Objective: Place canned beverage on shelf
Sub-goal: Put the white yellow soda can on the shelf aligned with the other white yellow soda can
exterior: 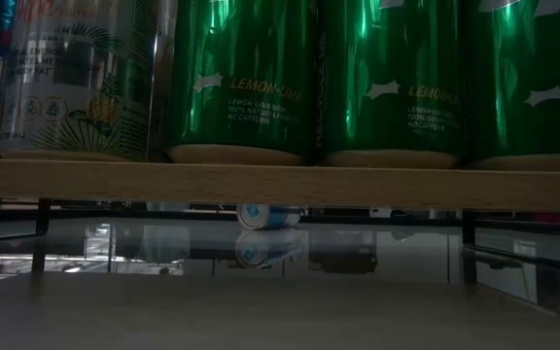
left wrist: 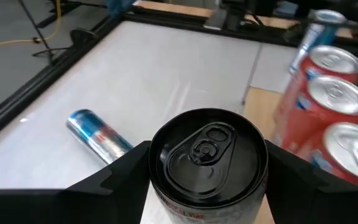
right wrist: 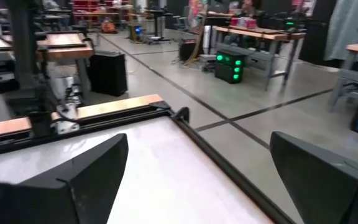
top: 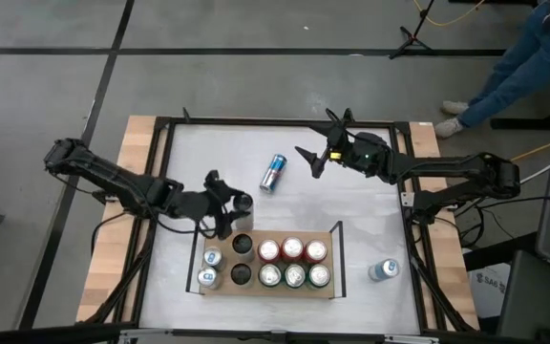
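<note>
In the low view, the tall green lemon-labelled cans (exterior: 387, 78) on the light-brown wooden shelf (exterior: 280, 183) are cut off by the upper edge. In the left wrist view, the black-topped can (left wrist: 207, 158) is cut off below its rim. In the high view, the person in blue trousers (top: 523, 57) is cut off at the corner.

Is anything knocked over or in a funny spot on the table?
Yes. A blue can lies tipped on its side on the white table, away from the shelf where the others stand upright. Another can sits alone beside the shelf.
</note>
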`<action>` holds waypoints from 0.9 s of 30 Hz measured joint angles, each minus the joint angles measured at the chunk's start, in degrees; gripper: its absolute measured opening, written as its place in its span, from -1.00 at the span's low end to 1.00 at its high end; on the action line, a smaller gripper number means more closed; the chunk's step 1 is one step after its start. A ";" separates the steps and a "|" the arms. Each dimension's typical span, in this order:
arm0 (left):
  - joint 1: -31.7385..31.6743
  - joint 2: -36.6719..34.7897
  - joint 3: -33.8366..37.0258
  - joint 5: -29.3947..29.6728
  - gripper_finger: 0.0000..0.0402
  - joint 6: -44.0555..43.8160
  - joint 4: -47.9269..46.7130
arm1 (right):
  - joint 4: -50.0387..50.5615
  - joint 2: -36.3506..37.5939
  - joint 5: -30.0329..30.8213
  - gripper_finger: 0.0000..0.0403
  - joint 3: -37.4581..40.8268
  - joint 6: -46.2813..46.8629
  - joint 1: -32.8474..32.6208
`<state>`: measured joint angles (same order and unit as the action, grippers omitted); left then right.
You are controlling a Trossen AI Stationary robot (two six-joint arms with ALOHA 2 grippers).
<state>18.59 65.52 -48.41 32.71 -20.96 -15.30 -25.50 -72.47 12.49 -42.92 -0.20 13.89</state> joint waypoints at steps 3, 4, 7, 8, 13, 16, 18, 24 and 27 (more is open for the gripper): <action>1.88 0.00 0.00 0.04 0.19 -0.03 0.28 | 0.02 0.00 -2.80 0.89 0.00 0.01 0.00; 2.39 0.05 -0.02 0.02 0.19 -0.14 0.29 | 0.00 0.00 -3.33 0.89 0.00 0.03 0.00; 3.74 1.04 -0.02 0.13 0.19 -1.45 0.02 | 0.00 0.00 -4.84 0.89 0.00 0.03 0.00; 4.12 1.52 -0.02 0.26 0.19 -1.76 -0.03 | 0.00 0.00 -5.22 0.89 0.00 0.06 0.00; 5.51 4.17 -0.02 1.60 0.20 -4.25 -0.12 | -0.02 0.00 -6.05 0.89 0.00 0.08 0.00; 6.24 4.95 -0.02 1.72 0.21 -5.00 -0.01 | -0.04 0.00 -6.04 0.89 0.00 0.08 0.00; 6.55 5.09 -0.04 1.82 0.21 -5.81 0.14 | -0.03 0.00 -6.05 0.89 0.00 0.08 0.00; 7.14 5.09 -0.04 1.50 0.22 -6.01 0.14 | -0.02 0.00 -6.07 0.89 0.00 0.07 0.00; 7.12 5.09 -0.06 1.20 0.22 -6.00 0.12 | 0.00 0.00 -6.09 0.89 0.00 0.08 0.00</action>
<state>25.71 70.61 -48.47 33.91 -26.95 -15.18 -25.50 -72.47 6.39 -42.92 -0.12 13.89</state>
